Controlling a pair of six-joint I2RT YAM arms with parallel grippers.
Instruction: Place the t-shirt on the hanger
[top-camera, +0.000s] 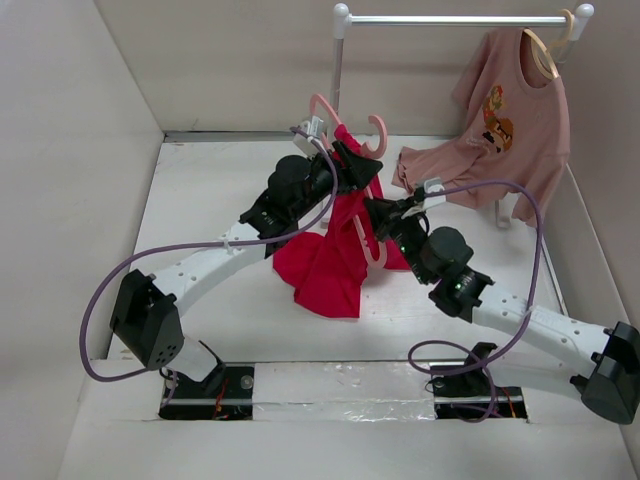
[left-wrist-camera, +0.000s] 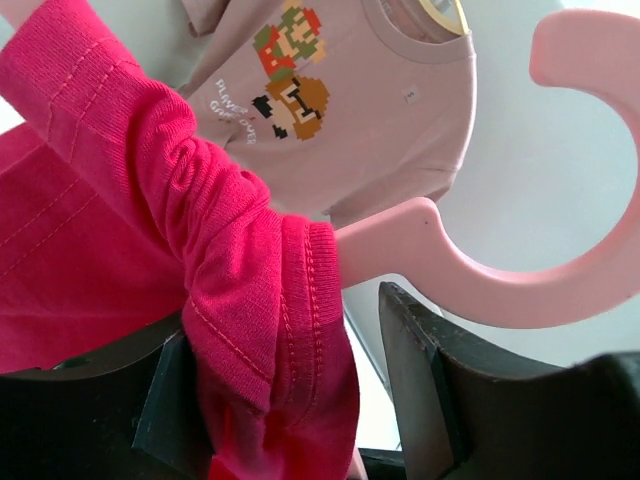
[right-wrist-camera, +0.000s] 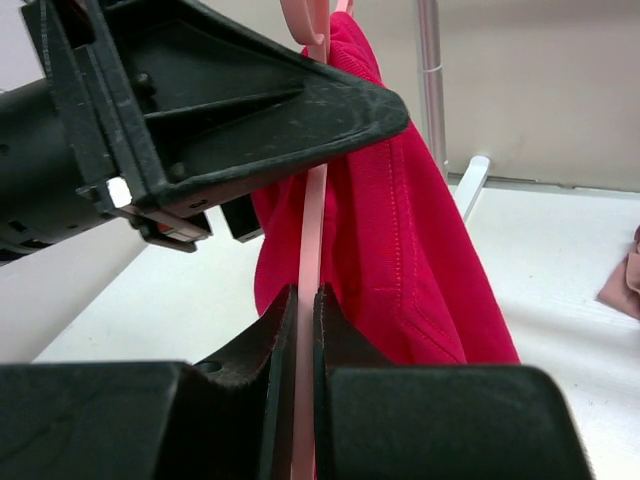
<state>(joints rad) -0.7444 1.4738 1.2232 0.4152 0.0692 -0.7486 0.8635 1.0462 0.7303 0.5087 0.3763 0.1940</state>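
Note:
The red t-shirt (top-camera: 325, 262) hangs part-way over the pink hanger (top-camera: 377, 135), which is held upright above the table's middle. My right gripper (top-camera: 380, 218) is shut on the hanger's thin bar (right-wrist-camera: 306, 240), its fingers (right-wrist-camera: 340, 330) pinching it edge-on, with the red fabric (right-wrist-camera: 400, 240) draped just to the right. My left gripper (top-camera: 358, 168) is at the hanger's top. In the left wrist view its jaws stand apart around a bunched red hem (left-wrist-camera: 260, 330) that lies against the left finger (left-wrist-camera: 165, 400), with a gap to the right finger. The hanger's curl (left-wrist-camera: 560, 280) sticks out past the fabric.
A dusty-pink printed t-shirt (top-camera: 510, 115) hangs on a beige hanger (top-camera: 547, 55) from a white rail (top-camera: 450, 18) at the back right, its hem trailing on the table. It also shows in the left wrist view (left-wrist-camera: 340, 110). The rack's pole (right-wrist-camera: 432, 80) stands behind the hanger.

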